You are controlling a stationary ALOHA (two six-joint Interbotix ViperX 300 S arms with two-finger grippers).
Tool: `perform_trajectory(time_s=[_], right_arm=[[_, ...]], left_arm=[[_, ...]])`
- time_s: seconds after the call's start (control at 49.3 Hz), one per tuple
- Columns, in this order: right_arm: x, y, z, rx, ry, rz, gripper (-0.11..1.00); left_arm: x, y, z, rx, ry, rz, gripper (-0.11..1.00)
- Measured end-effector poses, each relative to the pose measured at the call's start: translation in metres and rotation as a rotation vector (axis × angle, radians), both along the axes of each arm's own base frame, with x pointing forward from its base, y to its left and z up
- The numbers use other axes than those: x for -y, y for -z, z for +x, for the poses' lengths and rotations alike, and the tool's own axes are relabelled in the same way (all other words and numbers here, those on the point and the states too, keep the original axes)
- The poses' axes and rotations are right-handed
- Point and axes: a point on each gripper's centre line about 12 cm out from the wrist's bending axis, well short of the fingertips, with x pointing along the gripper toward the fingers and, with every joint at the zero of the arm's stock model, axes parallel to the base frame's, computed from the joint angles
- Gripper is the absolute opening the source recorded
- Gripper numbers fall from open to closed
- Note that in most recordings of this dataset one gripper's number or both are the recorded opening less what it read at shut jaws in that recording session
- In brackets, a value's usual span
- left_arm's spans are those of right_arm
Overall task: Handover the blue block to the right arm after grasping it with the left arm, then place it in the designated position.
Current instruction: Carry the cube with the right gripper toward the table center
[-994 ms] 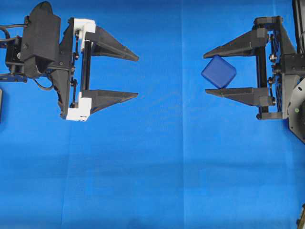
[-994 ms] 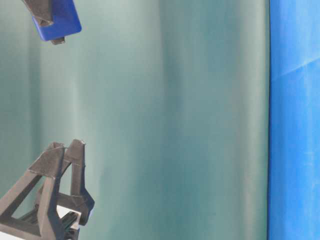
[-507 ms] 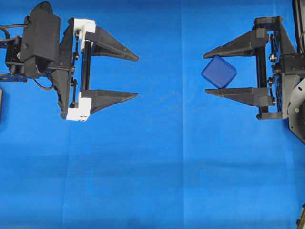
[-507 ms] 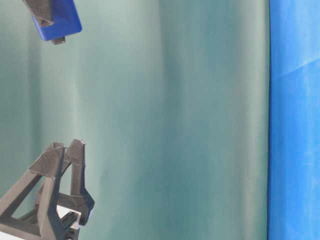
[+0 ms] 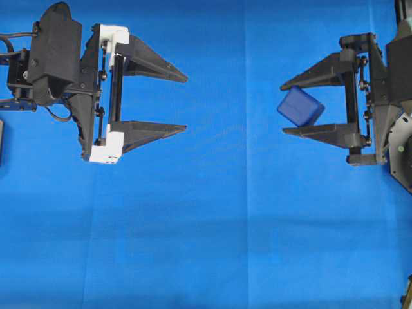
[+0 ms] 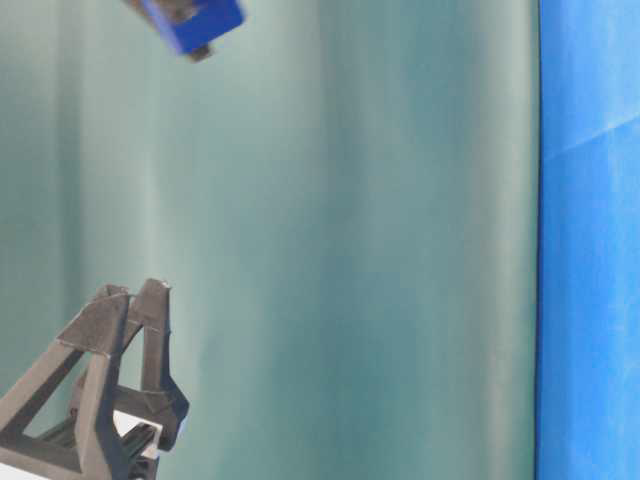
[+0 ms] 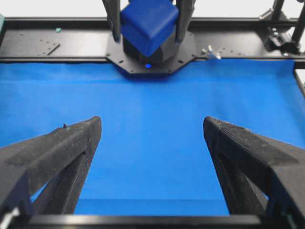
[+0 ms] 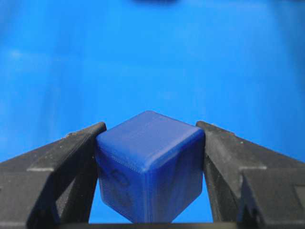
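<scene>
The blue block point(image 5: 300, 106) is a small dark-blue cube, tilted and pinched between the two black fingers of my right gripper point(image 5: 283, 109), which is shut on it above the blue cloth point(image 5: 212, 219). The right wrist view shows the block point(image 8: 150, 167) filling the gap of the right gripper point(image 8: 150, 124), one corner pointing up. My left gripper point(image 5: 186, 103), with white brackets, stands wide open and empty at the left, well apart from the block. From the left wrist view the block point(image 7: 148, 21) hangs far ahead of the open left gripper point(image 7: 151, 124). The table-level view shows the block point(image 6: 193, 20) at its top edge.
Blue cloth covers the table. A black frame and the right arm's base point(image 7: 152, 62) line the far side in the left wrist view. A teal backdrop point(image 6: 350, 250) fills the table-level view. A dark object point(image 5: 1, 141) sits at the left edge.
My right gripper has shifted slightly and turned with the block still in it; in the table-level view the block moved up and to the right. The left gripper has not moved.
</scene>
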Motion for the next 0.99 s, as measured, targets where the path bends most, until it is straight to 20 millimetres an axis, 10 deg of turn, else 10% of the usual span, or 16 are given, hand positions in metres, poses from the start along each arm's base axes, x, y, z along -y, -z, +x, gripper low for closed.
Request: perform_trajectory(time_s=[0.994], right_arm=[[-0.004,0.023,0.011,-0.093,-0.009,0.002,0.52]], left_arm=[[0.001,0.000,0.000,0.000,0.002,0.000,0.92]])
